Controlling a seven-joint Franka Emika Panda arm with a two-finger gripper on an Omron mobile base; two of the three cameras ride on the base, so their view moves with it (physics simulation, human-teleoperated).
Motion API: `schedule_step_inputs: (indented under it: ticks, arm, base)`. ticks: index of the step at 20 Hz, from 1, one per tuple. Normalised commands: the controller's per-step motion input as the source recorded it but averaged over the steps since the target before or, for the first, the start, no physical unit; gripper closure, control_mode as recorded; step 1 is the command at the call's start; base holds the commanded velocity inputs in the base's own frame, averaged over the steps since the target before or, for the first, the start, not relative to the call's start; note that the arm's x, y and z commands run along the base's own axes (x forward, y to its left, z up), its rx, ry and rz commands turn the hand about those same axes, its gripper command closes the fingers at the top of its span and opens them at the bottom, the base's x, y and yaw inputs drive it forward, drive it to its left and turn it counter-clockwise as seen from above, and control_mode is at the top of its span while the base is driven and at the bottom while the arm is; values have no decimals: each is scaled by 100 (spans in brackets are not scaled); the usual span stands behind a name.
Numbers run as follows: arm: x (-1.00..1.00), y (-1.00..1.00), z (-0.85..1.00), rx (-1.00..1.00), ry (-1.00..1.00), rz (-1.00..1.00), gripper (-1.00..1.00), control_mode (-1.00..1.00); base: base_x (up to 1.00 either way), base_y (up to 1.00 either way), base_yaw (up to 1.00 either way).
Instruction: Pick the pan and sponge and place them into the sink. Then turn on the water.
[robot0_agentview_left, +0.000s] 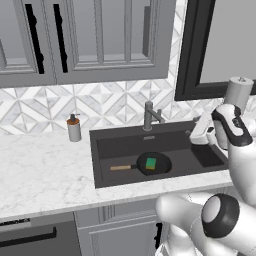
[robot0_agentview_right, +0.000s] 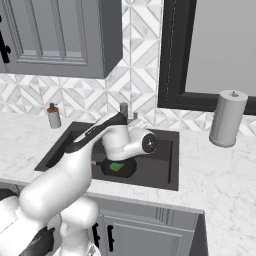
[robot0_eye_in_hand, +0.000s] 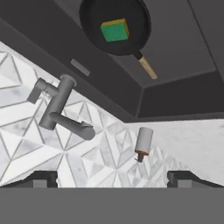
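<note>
Left base view: pan (robot0_agentview_left: 154, 163) flat on the sink (robot0_agentview_left: 107, 150) floor, nearer the front wall, wooden handle toward the left wall; sponge (robot0_agentview_left: 150, 163) green side up inside the pan. Open basin floor right of the pan. Faucet (robot0_agentview_left: 149, 115) at the back rim. Gripper (robot0_eye_in_hand: 112, 179) spread wide, holding nothing, above the sink's right part. Soap bottle (robot0_agentview_left: 74, 128) beside the back left corner.

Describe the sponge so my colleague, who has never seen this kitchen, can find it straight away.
Start at the dark grey sink set into the white marble counter, below the faucet. In its basin lies a black frying pan with a wooden handle. The sponge rests inside that pan: a small square with a green top and yellow edge, the brightest thing there.
</note>
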Motion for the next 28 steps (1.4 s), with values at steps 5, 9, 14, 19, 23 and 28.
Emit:
schedule_step_inputs:
  ticks: [5, 9, 14, 19, 23, 28]
  arm:
    - [30, 0, -9, 8, 0, 0, -100, -100]
    - [32, -3, -1, 11, 3, 0, -100, -100]
    - [24, -3, -1, 9, 4, 0, -100, -100]
    - [13, 0, -10, 5, 1, 0, -100, -100]
    - [1, -1, -25, 4, 0, 0, -100, -100]
    - [10, 0, -15, 3, 0, 0, -100, -100]
  base:
    - [0, 0, 0]
    - [0, 0, 0]
    - [0, 0, 0]
    - [0, 0, 0]
    - [0, 0, 0]
    - [0, 0, 0]
